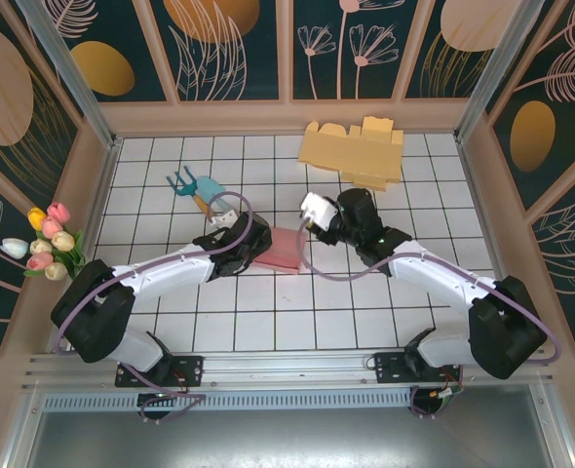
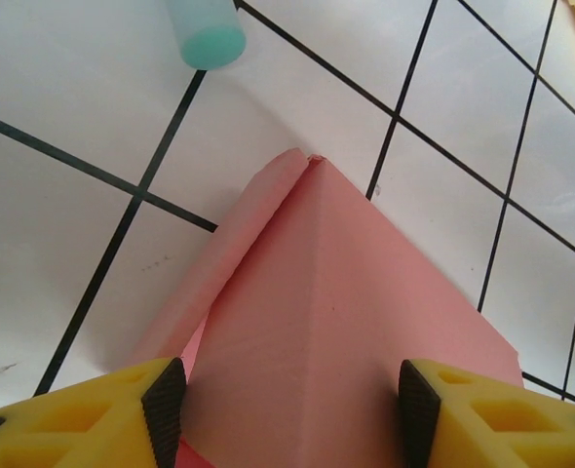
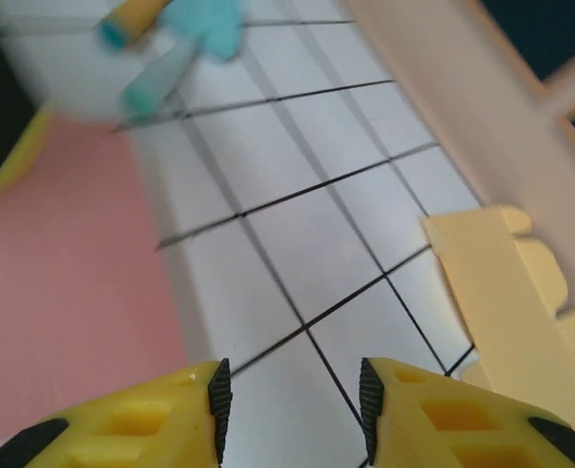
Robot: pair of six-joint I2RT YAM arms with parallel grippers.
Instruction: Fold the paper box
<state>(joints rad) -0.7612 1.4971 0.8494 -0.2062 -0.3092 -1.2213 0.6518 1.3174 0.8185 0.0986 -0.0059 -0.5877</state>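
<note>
From above, the pink paper box (image 1: pixel 286 250) lies on the white tiled table (image 1: pixel 297 322), roughly mid-table, between the two arms. The left gripper (image 1: pixel 257 248) is at the box's left edge. The right gripper (image 1: pixel 312 216) hovers just past its upper right corner. A flat yellow cardboard cut-out (image 1: pixel 354 152) rests near the far wall, and a teal plastic tool (image 1: pixel 200 189) lies to the left of the box.

At the left wrist, the yellow fingers' black pads (image 2: pixel 168 402) stand on either side of a folded pink ridge. The ridge fills the gap between them, but I cannot tell whether they pinch it or merely flank it.

At the right wrist, the jaws stand apart with only bare tile between them, holding nothing. The pink box is off to their left.

The risk is the crease. If the left hold is loose, the springy paper could unfold or the light box could slide on the smooth tile. The right gripper could also nudge it off line as it comes in.
</note>
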